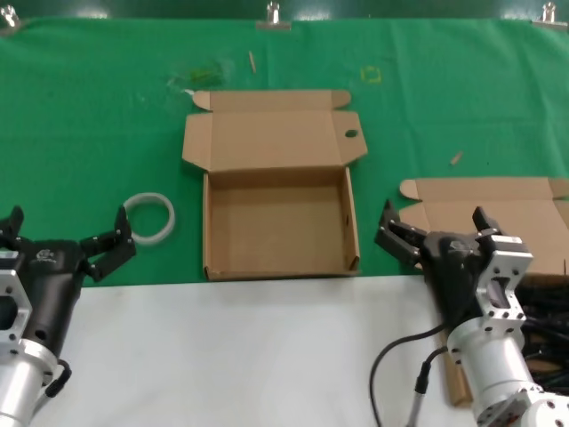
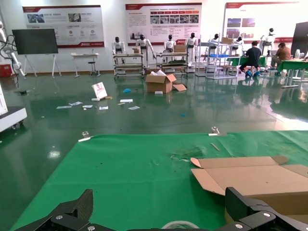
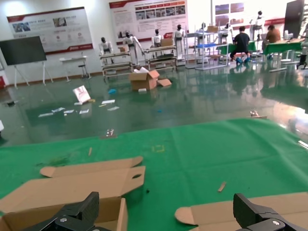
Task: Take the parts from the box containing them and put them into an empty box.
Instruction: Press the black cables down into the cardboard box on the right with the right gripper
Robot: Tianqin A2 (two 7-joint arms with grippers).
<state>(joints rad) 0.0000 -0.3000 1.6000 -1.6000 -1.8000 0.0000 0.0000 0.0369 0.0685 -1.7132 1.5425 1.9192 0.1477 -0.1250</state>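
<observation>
The empty box (image 1: 278,228) lies open in the middle of the green mat, its lid (image 1: 271,138) folded back with a small round hole (image 1: 351,134). The box containing the parts (image 1: 498,203) lies at the right, plain lid back, largely hidden behind my right arm. Black cables (image 1: 544,325) show at its near right part. My right gripper (image 1: 437,227) is open and empty, between the two boxes, over the right box's left edge; the right wrist view shows it (image 3: 166,214) above both lids. My left gripper (image 1: 67,229) is open and empty at the far left.
A white translucent ring (image 1: 149,218) lies on the mat just right of my left gripper and shows in the left wrist view (image 2: 180,224). The white table front (image 1: 249,356) lies below the mat. Small scraps (image 1: 456,157) lie near the back.
</observation>
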